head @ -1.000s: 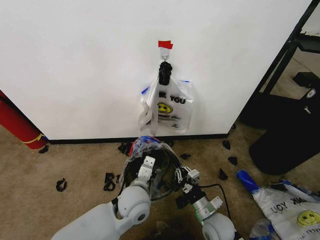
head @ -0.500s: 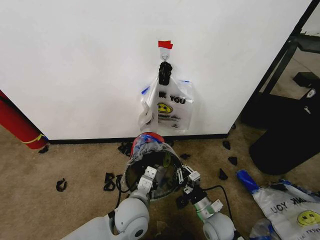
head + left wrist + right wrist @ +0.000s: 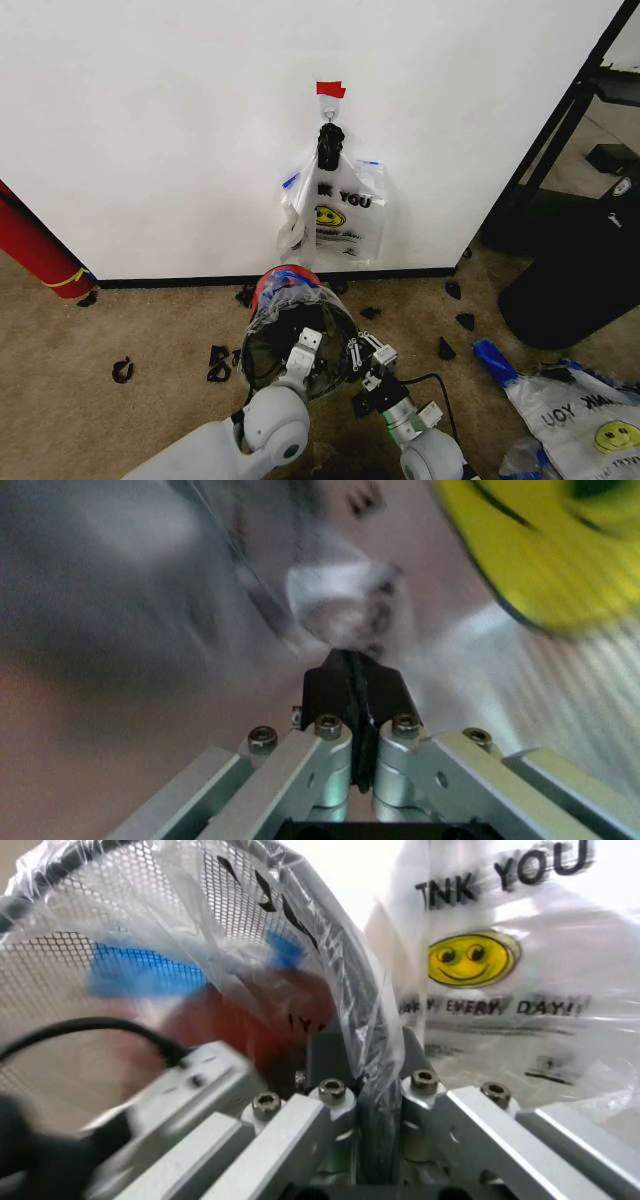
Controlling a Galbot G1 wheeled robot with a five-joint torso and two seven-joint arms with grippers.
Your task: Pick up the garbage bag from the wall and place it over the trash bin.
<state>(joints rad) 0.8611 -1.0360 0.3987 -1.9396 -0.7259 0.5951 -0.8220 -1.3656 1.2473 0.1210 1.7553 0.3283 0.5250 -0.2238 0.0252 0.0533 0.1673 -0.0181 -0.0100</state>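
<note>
Below wall hook, right claw clenched on trash bin (image 3: pixel 290 325) rim, left claw (image 3: pixel 303 352) shut inside bin

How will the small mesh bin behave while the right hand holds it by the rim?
The bin is probably light: it is held tilted by the right hand alone. The thin plastic bag over its rim may slip.

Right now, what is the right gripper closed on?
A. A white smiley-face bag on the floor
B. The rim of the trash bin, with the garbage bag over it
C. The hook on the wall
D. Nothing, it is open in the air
B: in the right wrist view the right gripper is shut on the mesh rim of the trash bin, with the clear garbage bag draped over that rim.
</note>
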